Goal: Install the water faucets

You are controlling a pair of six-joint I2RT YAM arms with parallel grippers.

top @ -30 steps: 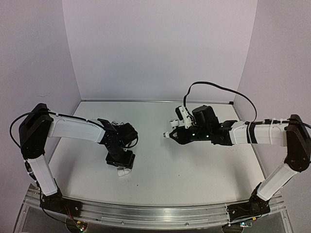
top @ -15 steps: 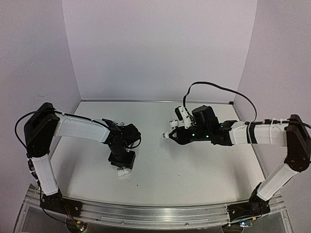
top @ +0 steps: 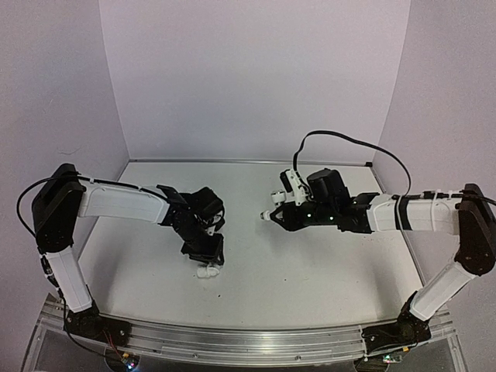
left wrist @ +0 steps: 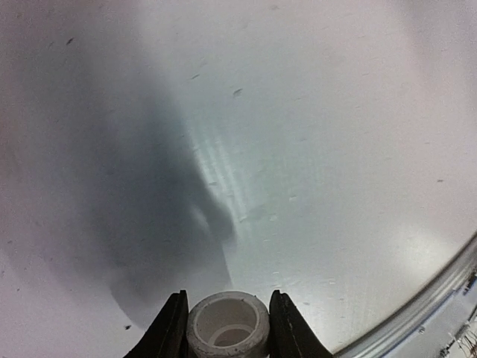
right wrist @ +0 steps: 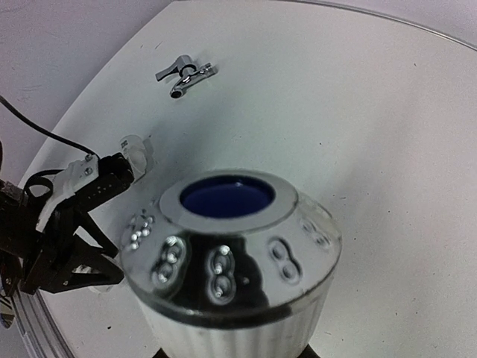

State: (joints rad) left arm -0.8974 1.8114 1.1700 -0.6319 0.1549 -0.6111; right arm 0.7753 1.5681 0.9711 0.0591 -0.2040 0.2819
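1. Pale lilac walls point(top: 256, 77) rise beyond and to both sides of the left gripper point(top: 207, 263).
2. A white, lightly scuffed table point(top: 325, 271) lies under it, with glare ahead.
3. An aluminium rail point(top: 248, 339) edges the table behind it.

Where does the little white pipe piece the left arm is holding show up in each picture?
Top view: white pipe piece lower left of centre, at the tip of the left gripper.
Left wrist view: white pipe piece bottom centre, between black fingers.
Right wrist view: white pipe piece small, left of centre.
Shared landmark: the left gripper holding it.
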